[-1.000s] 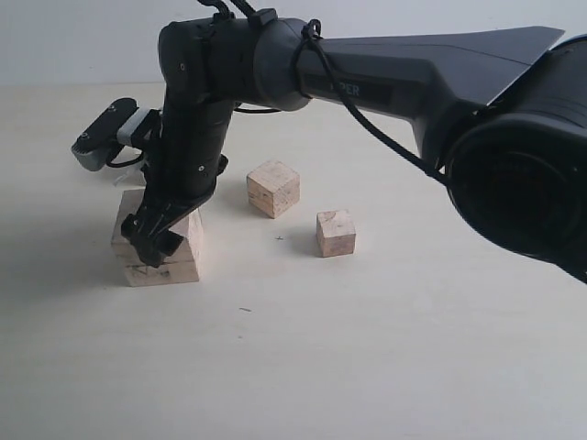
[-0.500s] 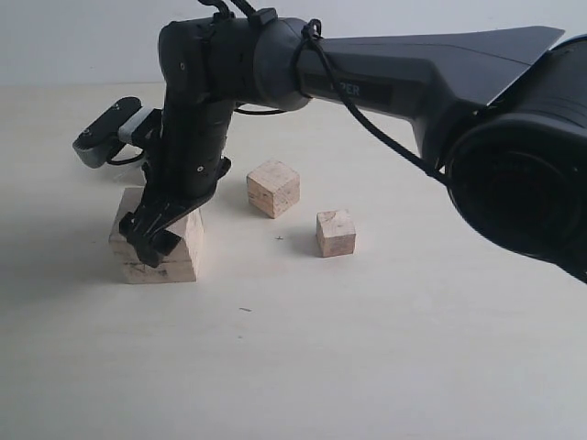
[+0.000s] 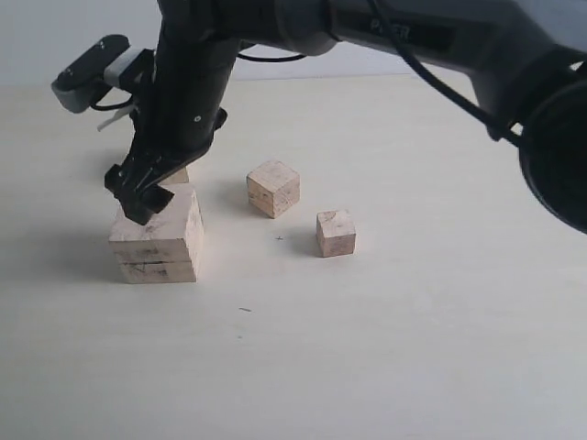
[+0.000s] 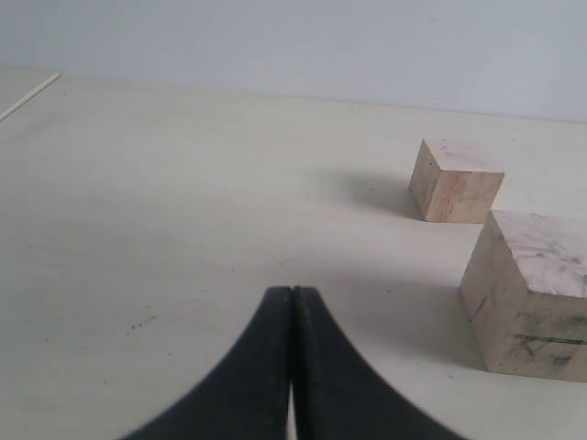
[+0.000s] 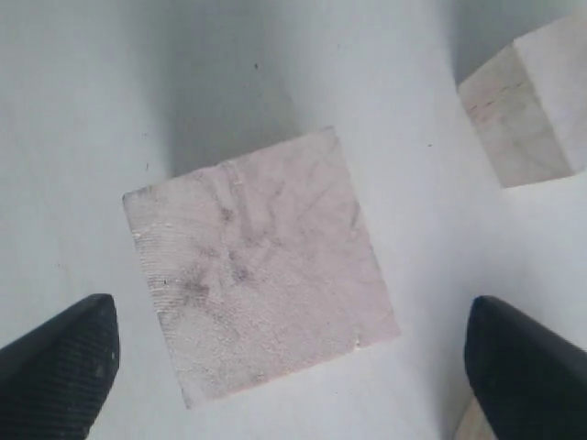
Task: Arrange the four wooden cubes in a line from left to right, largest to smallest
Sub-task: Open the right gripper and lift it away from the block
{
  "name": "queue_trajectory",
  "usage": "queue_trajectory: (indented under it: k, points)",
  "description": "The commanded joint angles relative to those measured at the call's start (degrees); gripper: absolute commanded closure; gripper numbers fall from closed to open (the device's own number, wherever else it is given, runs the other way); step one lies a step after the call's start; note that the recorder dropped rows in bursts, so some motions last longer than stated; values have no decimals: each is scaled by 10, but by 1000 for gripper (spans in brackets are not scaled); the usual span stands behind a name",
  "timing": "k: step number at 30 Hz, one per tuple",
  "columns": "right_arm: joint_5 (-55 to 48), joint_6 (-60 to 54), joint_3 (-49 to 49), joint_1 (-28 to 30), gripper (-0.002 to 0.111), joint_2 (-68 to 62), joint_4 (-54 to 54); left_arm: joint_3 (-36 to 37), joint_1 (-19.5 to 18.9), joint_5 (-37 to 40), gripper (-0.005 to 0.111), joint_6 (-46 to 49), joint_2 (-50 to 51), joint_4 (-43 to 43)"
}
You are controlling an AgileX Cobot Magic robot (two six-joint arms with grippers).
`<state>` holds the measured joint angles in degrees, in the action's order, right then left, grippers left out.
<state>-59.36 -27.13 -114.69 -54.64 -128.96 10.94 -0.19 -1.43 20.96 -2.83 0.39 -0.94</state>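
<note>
Masking most of rear cube, right gripper agape above largest cube.

Glossy black arm, thin black cable, pale lettering, grey-and-white wrist camera

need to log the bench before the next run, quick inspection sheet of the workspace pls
surface: pale table
cubes: four; big cube at left, half-hidden cube behind the right arm, centre cube, small cube rightmost
clutter: nothing seen
pincers: right pincer open above big cube, holding nothing; left pincer shut, empty
cables: black cable on that arm
surroundings: plain wall
</note>
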Motion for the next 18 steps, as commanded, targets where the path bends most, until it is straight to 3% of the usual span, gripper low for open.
queue_trajectory:
  k: [1, 7, 11, 18]
  points:
    - [37, 57, 0, 0, 13, 29, -37, 2, 3, -7, 107, -4, -4, 1]
    - [153, 277, 0, 1, 14, 31, -109, 2, 3, -7, 107, -4, -4, 1]
    - [234, 305, -13, 1, 14, 23, -106, 2, 3, -7, 107, -4, -4, 1]
    - [241, 396, -96, 2, 20, -46, -120, 2, 3, -7, 107, -4, -4, 1]
